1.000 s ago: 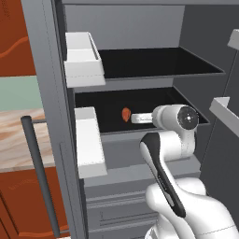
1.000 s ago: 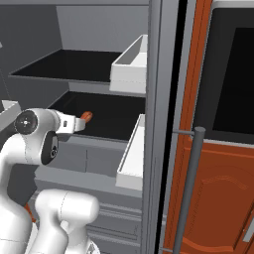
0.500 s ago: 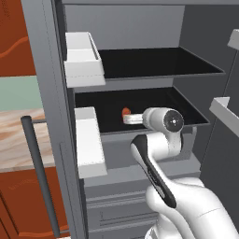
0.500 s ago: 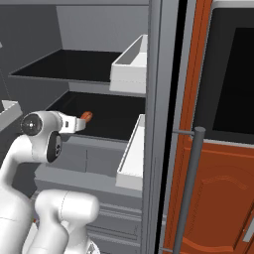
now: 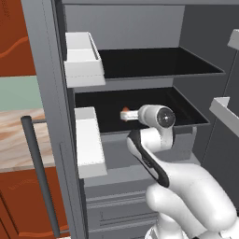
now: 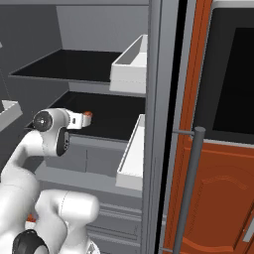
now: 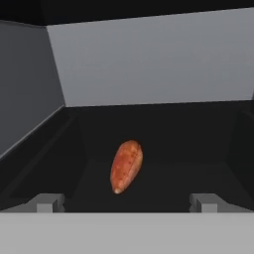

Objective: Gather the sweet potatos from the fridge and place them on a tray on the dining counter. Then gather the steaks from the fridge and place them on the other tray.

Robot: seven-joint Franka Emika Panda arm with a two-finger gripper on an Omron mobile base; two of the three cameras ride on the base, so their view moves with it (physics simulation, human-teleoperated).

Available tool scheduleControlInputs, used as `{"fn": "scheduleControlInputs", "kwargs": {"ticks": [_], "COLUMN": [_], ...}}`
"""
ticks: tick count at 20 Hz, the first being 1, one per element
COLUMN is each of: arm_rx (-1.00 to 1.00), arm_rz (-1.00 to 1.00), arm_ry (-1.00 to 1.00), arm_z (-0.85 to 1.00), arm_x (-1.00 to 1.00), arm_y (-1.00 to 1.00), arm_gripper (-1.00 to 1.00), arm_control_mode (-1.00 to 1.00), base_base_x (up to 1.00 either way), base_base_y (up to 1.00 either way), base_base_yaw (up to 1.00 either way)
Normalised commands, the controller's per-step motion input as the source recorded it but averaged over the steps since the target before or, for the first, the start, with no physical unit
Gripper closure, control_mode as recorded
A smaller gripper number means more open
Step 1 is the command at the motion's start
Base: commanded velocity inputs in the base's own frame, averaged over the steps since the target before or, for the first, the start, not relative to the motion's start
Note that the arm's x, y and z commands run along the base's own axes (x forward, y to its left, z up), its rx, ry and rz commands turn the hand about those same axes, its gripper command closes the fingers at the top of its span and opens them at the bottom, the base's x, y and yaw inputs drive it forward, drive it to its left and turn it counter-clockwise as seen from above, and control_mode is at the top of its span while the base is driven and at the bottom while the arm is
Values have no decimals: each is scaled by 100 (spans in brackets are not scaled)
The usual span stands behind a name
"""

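One sweet potato (image 7: 126, 166), a small orange-red oblong lump, lies on the black lower shelf (image 5: 186, 112) inside the open fridge (image 5: 46, 70). In the hand view it sits just ahead of my gripper (image 7: 126, 202) and centred between the two fingertips (image 7: 49, 201), which stand wide apart with nothing between them. From the base views the white wrist reaches into that shelf. Only the sweet potato's (image 5: 124, 114) end shows past the hand from the left, and from the right the sweet potato (image 6: 87, 115) touches the hand's tip (image 6: 78, 119).
White door bins (image 5: 81, 56) hang on the left door, and another bin (image 6: 131, 64) on the right door. An upper black shelf (image 5: 154, 63) lies above the hand. Grey drawers (image 5: 121, 200) sit below. Red-brown cabinets (image 6: 218, 188) stand to the right.
The arm has pushed further into the lower shelf, bringing the hand up to the sweet potato. The fingers have stayed open. The sweet potato has not moved.
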Motion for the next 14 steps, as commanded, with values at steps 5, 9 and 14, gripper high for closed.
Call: {"fn": "scheduleControlInputs", "kwargs": {"ticks": [5, 9, 14], "arm_rx": [0, 0, 0], "arm_rz": [0, -3, -2], "arm_ry": [9, 19, 3], "arm_z": [0, -3, 0], "arm_x": [38, 24, 31], "arm_y": [0, 5, 16], "arm_gripper": [-100, -100, -100], "arm_control_mode": [-100, -100, -100], "base_base_x": [0, 0, 0], "base_base_y": [0, 0, 0], "base_base_yaw": [0, 0, 0]}}
